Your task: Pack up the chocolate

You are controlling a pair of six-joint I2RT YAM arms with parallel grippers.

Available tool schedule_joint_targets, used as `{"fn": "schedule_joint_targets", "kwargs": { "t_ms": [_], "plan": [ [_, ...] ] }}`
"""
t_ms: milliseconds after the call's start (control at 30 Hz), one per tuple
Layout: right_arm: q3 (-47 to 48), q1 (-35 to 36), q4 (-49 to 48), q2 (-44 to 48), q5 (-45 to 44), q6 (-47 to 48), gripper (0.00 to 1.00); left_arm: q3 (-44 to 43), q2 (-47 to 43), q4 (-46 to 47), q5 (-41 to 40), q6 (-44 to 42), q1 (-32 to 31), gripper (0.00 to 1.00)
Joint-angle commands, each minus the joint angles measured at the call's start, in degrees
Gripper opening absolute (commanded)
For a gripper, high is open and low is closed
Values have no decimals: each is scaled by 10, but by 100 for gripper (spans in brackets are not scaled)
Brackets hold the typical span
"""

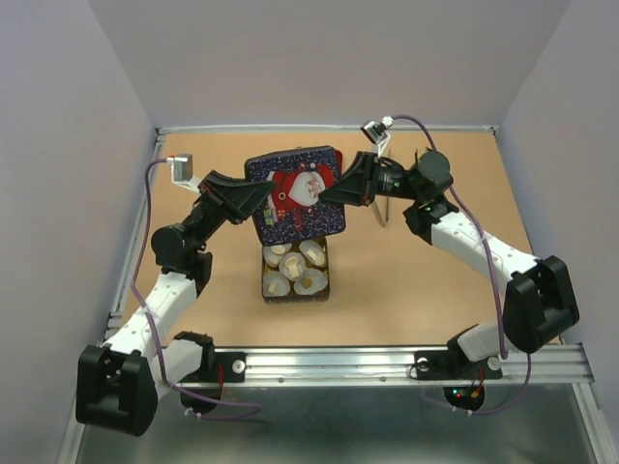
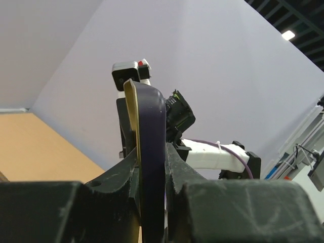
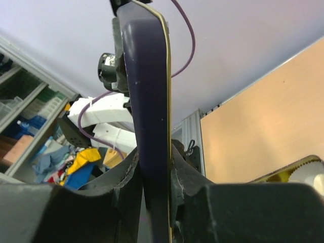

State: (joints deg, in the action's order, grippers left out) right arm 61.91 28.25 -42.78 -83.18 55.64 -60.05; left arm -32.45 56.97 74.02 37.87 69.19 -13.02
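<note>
**A:** Which step is in hand?

**B:** Closing up, I'd judge. Both arms hold the dark blue Santa lid (image 1: 295, 193) in the air over the far half of the open tin (image 1: 264, 280). The left gripper (image 1: 257, 200) is clamped on the lid's left edge; its wrist view shows the rim pinched between the fingers (image 2: 117, 185). The right gripper (image 1: 332, 192) has the opposite edge, with a finger pressed against each face.

**A:** And the chocolate?

**B:** The chocolate (image 1: 311, 281) sits in the tin, in white paper cups (image 1: 278, 284), below the lid and nearer the arm bases.

**A:** What does the next move call for?

**B:** Probably squaring the lid with the tin first, since it hangs slightly turned and offset toward the far side. Then both arms would lower it level together, so no corner catches on the rim.

**A:** Anything you can't make out?

**B:** The lid hides the tin's far end, so I can't count the cups. The pieces are so small and pale that they barely stand out from the paper. A slim metal tool (image 1: 381, 211) lies on the table (image 1: 455, 271) under the right arm, partly covered, and I can't tell what it is. In both wrist views the lid's edge blocks the middle, and only the right one catches a corner of the tin.
</note>
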Motion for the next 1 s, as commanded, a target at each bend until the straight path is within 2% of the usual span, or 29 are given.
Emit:
{"fn": "schedule_joint_targets", "kwargs": {
  "t_ms": [0, 133, 267, 367, 600, 967],
  "plan": [
    [-45, 8, -9, 16, -16, 2, 18, 17, -9, 39, 7, -25, -2, 21],
    [-89, 8, -9, 22, -25, 0, 17, 54, -15, 30, 11, -30, -3, 27],
    [-137, 8, -11, 32, -41, -6, 16, 79, -31, -31, 12, -62, -3, 35],
    [-174, 8, -10, 48, -62, -12, 15, 108, -41, -76, 7, -93, -3, 45],
    [-235, 9, -17, 67, -94, -43, 13, 167, -67, -149, -18, -123, -3, 55],
    [-309, 8, -24, 80, -135, -60, 13, 220, -143, -301, -76, -181, -3, 59]
  ]
}}
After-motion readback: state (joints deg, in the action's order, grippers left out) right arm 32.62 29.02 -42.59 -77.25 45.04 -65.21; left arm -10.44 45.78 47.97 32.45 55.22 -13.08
